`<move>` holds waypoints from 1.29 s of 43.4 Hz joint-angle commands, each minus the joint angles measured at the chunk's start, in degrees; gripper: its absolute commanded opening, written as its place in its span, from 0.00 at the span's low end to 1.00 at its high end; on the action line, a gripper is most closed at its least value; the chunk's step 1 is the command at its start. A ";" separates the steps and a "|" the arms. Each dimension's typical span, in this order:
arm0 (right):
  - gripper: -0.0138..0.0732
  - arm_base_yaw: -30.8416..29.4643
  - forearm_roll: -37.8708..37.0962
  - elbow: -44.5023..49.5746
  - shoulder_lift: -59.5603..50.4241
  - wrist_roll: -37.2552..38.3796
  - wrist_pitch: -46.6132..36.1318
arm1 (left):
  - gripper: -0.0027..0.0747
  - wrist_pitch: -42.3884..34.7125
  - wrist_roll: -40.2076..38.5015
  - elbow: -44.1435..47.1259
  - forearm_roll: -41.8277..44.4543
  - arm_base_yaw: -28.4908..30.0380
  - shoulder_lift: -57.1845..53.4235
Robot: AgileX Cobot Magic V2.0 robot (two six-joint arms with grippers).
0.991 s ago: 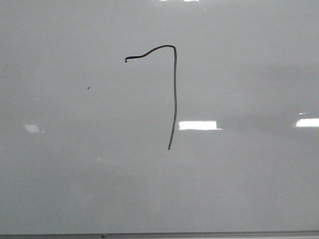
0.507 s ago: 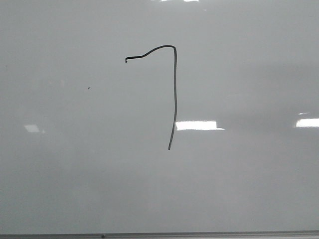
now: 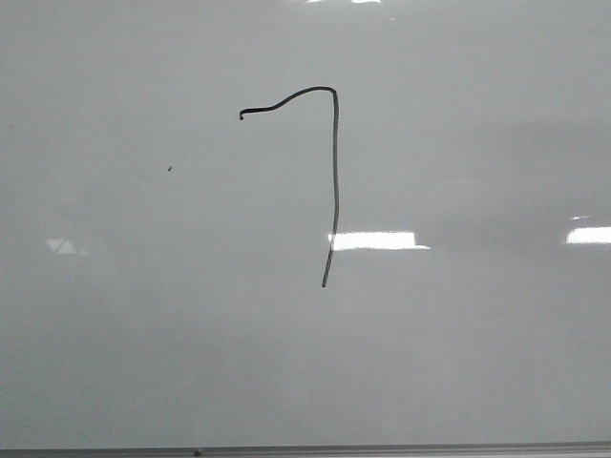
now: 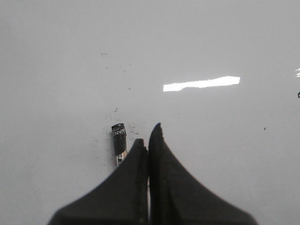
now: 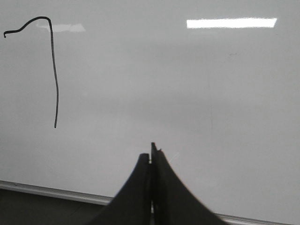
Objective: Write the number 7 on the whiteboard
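Observation:
The number 7 is a thin dark line on the whiteboard, with a hooked wavy top stroke and a long stem. It also shows in the right wrist view, far to the side of my right gripper, which is shut and empty over the bare board near its frame. My left gripper is shut and empty over the board. A black-capped marker lies on the board just beside one left finger, partly hidden by it. Neither gripper shows in the front view.
A thin grey frame edge runs along the board's near side, also in the right wrist view. A tiny dark speck sits left of the 7. Bright rectangular light reflections lie on the board. Small dark smudges surround the marker.
The 7 is unchanged. The bright reflection next to the stem has shifted slightly left, now touching the line.

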 commanded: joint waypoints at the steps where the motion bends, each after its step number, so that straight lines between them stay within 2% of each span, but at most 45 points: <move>1: 0.08 -0.31 0.14 -1.60 0.28 -0.13 -4.46 | 0.01 -3.89 -0.43 -1.39 -0.56 -0.28 0.36; 21: 0.08 -0.31 0.14 -1.60 0.28 -0.13 -4.46 | 0.01 -3.89 -0.43 -1.39 -0.56 -0.28 0.36; 25: 0.08 -0.31 0.14 -1.60 0.28 -0.13 -4.46 | 0.01 -5.92 -0.55 0.08 -0.33 -0.43 -0.38; 27: 0.08 -0.31 0.14 -1.60 0.28 -0.13 -4.46 | 0.01 -6.68 -0.97 1.23 -0.05 -0.64 -1.66; 34: 0.08 -0.31 0.14 -1.60 0.28 -0.13 -4.46 | 0.01 -10.73 -12.03 6.82 7.91 -2.92 -8.39; 37: 0.08 -0.31 0.14 -1.60 0.28 -0.13 -4.46 | 0.01 -12.45 -14.05 9.94 9.96 -3.56 -11.39; 42: 0.08 -0.31 0.14 -1.60 0.28 -0.13 -4.46 | 0.01 -16.04 -14.07 16.66 9.90 -3.86 -16.56; 54: 0.08 -0.31 0.14 -1.60 0.28 -0.13 -4.31 | 0.01 -28.54 -14.16 29.15 9.90 -3.86 -16.55; 56: 0.08 -0.31 0.14 -1.60 0.28 -0.13 -4.31 | 0.01 -26.83 -14.16 29.15 9.78 -3.86 -16.55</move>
